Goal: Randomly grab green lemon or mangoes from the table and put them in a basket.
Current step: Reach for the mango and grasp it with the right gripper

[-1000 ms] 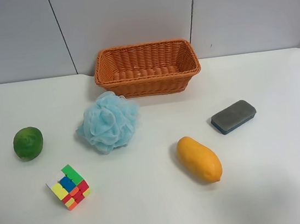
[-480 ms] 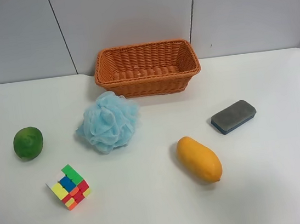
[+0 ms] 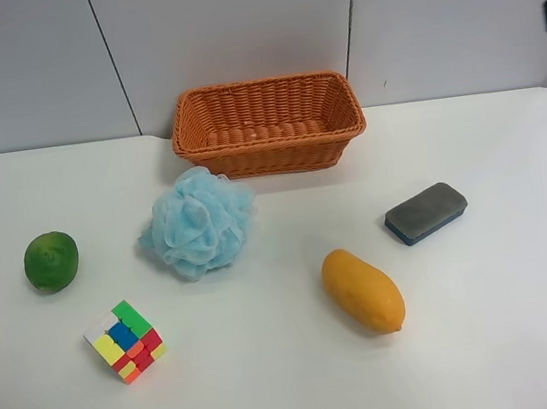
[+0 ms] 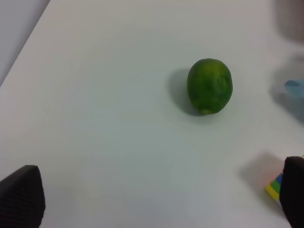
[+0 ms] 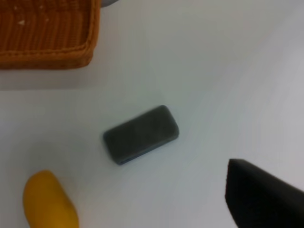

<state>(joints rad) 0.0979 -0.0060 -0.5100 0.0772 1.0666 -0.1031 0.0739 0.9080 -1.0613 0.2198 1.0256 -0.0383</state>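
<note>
Left gripper: 2 dark fingers stand wide apart, with nothing between them. The lime lies on the white table out ahead of that gap, touching neither finger. A corner of a coloured cube shows beside 1 finger.

Right gripper: only 1 dark finger shows, so how far the jaws are parted cannot be told. A grey block lies near it. The mango lies past the block, well apart from the finger and cut off by the frame edge.

From the high camera, the basket stands at the far side of the table, long side toward the camera, its woven floor bare. A blue mesh puff sits just in front of it. The mango lies at the view's right, its long axis running diagonally, tapered tip nearer the camera and toward the view's right. The lime rests at the view's left, well apart from the basket.
</note>
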